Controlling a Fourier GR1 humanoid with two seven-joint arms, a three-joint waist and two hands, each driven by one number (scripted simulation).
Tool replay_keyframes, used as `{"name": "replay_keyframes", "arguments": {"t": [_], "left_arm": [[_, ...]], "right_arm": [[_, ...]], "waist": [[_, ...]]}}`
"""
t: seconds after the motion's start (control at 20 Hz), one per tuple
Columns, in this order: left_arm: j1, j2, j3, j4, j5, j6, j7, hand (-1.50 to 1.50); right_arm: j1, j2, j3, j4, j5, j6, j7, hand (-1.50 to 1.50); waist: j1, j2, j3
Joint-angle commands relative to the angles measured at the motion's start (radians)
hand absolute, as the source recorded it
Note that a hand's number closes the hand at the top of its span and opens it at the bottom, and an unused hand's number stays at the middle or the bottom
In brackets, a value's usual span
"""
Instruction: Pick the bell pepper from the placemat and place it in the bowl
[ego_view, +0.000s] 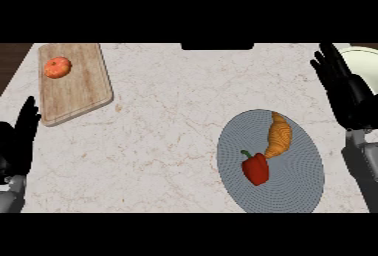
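Two robot hands in view, both with fingers straight and apart, holding nothing: right robot hand at the right edge, left robot hand resting at the left edge. Pepper lies on the placemat, long axis near vertical in view, stem toward the far edge. Croissant just beside it. Bowl partly visible behind the right hand. Orange fruit on cutting board, far left of desk.
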Motion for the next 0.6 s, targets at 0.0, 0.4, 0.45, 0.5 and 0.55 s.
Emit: {"name": "replay_keyframes", "arguments": {"t": [0.0,0.4,0.45,0.5,0.55], "left_arm": [[-0.036,-0.043,-0.004,0.032,-0.005,-0.046,-0.042,0.0],[-0.044,-0.194,-0.129,-0.112,0.052,-0.093,-0.1,0.0],[-0.056,-0.212,-0.132,-0.137,0.059,-0.081,-0.085,0.0],[-0.048,-0.206,-0.124,-0.12,0.063,-0.094,-0.1,0.0],[-0.083,-0.218,-0.137,-0.103,0.055,-0.093,-0.083,0.0]], "right_arm": [[0.107,0.024,0.07,-0.044,0.05,0.045,-0.019,1.5],[0.228,0.048,0.305,-0.173,0.45,-0.25,-0.04,-1.5],[0.31,0.106,0.295,-0.203,0.402,-0.279,-0.122,-1.5],[0.361,0.169,0.299,-0.229,0.37,-0.311,-0.173,-1.5],[0.407,0.208,0.338,-0.239,0.394,-0.337,-0.244,-1.5]], "waist": [[0.002,-0.015,-0.001],[-0.069,-0.04,-0.002],[-0.077,-0.039,0.002],[-0.06,-0.03,0.001],[-0.057,-0.024,0.002]]}}
